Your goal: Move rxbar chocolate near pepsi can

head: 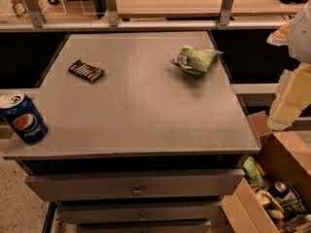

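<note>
One flat black rxbar chocolate (86,71), a slim rectangular wrapper with rows of white lettering, lies far left on the matte grey tabletop (141,110). It is well apart from the blue cylindrical pepsi can (23,117), which stands at the near left corner. A crinkled green snack bag (196,59) sits far right. The pale gripper (287,101) hangs beyond the right edge; it is fully open.

Grey cabinet top (146,106), drawers (136,186) below. Green/white snack bag (196,59) at rear right. Open cardboard box (291,159) w/ misc. items, floor, right side.
</note>
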You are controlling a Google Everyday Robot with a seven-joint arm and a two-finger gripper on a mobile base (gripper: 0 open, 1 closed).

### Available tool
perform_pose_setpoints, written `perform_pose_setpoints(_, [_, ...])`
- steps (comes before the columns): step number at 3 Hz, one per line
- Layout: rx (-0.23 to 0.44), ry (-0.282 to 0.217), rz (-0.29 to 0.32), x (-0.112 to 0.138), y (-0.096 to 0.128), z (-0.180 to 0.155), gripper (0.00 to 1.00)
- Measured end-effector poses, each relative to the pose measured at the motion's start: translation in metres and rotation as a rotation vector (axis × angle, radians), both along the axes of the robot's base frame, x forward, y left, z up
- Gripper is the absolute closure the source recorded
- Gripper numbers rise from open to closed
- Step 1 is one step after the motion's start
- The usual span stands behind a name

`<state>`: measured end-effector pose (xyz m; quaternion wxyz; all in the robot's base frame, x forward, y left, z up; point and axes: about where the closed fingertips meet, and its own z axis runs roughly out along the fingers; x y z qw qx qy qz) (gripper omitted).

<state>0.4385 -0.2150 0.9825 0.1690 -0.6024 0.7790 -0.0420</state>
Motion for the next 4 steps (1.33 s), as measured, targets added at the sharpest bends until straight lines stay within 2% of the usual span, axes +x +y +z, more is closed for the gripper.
perform_pose_setpoints(1, [0.000, 0.000, 0.000, 0.000, 0.000, 0.000, 0.00])
perform_pose_setpoints(2, [0.023, 0.004, 0.020, 0.014, 0.014, -0.007, 0.00])
perform_pose_setpoints(3, [0.038, 0.009, 0.053, 0.047, 0.050, -0.023, 0.00])
perform_pose_setpoints(4, [0.049, 0.029, 0.121, 0.085, 0.101, -0.040, 0.00])
